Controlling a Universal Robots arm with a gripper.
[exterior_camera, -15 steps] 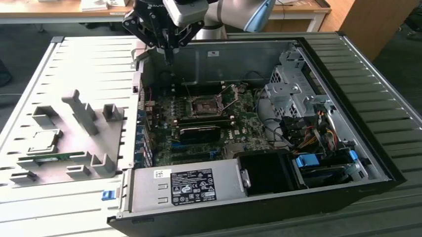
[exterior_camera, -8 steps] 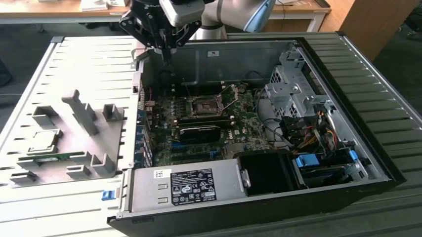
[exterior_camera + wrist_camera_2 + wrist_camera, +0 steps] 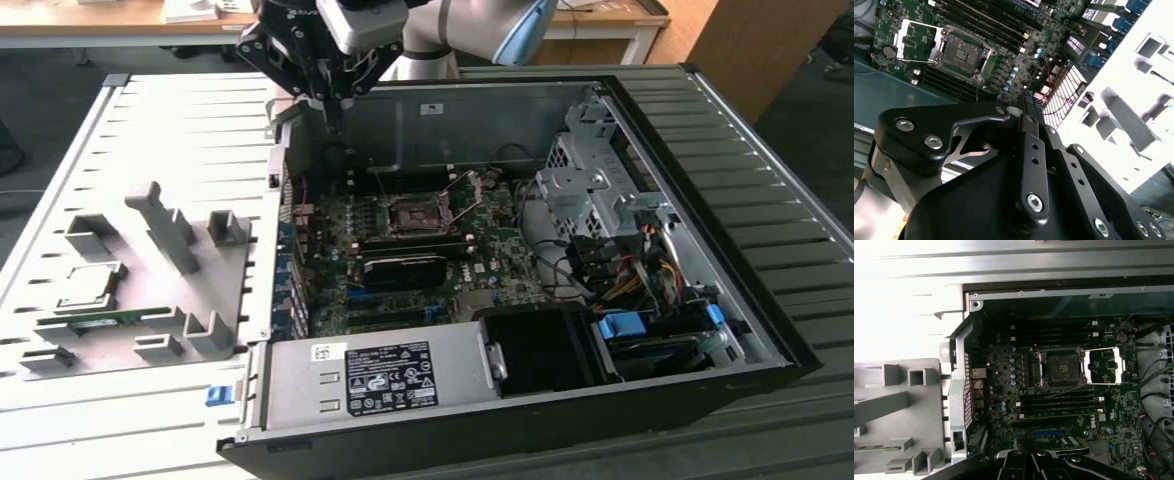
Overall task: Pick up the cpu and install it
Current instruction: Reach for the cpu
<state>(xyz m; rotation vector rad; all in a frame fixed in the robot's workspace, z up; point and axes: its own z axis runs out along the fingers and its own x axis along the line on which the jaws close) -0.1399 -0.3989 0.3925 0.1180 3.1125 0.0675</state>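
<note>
The cpu (image 3: 88, 285), a small silver-grey square, lies flat on the grey holder plate (image 3: 147, 300) at the exterior view's left, outside the computer case. My gripper (image 3: 330, 104) hangs above the case's far left corner, well away from the cpu, its black fingers (image 3: 1028, 107) pressed together with nothing between them. The dark square socket (image 3: 407, 213) sits on the green motherboard with its metal lid (image 3: 1106, 365) swung open; it also shows in both wrist views, socket (image 3: 961, 50) and socket (image 3: 1060, 367).
A green memory stick (image 3: 104, 320) lies beside the cpu on the holder plate. Upright grey blocks (image 3: 167, 225) rise from that plate. The case (image 3: 667, 120) holds a drive cage, cables and a power supply (image 3: 380, 380). Memory slots (image 3: 1054, 405) flank the socket.
</note>
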